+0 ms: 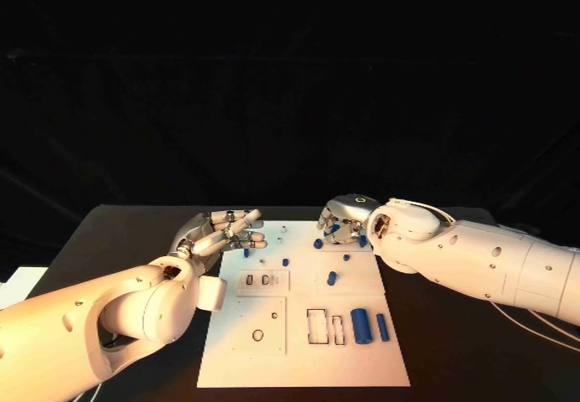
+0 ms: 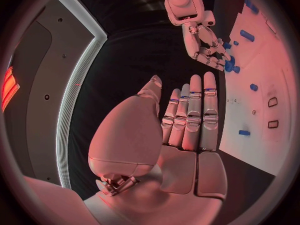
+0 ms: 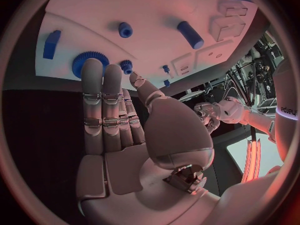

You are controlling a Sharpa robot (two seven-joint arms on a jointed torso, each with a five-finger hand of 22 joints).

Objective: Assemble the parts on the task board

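Your right hand (image 1: 344,219) hangs over the far right corner of the task board (image 1: 302,352), fingers straight and together in the right wrist view, holding nothing, with the fingertips (image 3: 92,67) just above a large blue gear (image 3: 80,62) and a smaller gear (image 3: 126,65) beside it. Your left hand (image 1: 225,233) sits at the far left edge of the board, likewise flat and empty in its own wrist view, fingers (image 2: 201,100) extended over the black table (image 1: 121,234) just beside the plate. The loose parts lie spread over the board: a short cylinder (image 3: 125,30) and a longer peg (image 3: 190,34) towards the middle, a rectangular block (image 3: 51,43) near the far edge, and two long blue bars (image 1: 360,323) laid by the outlined slots near the front right. You are, in my judgement, at the pick-up step, with nothing yet grasped and little of the assembly apparently done. The next move calls for lowering the right hand and closing on the gear nearest its fingertips; keep the approach clean, as the two gears stand close together and one may be nudged.
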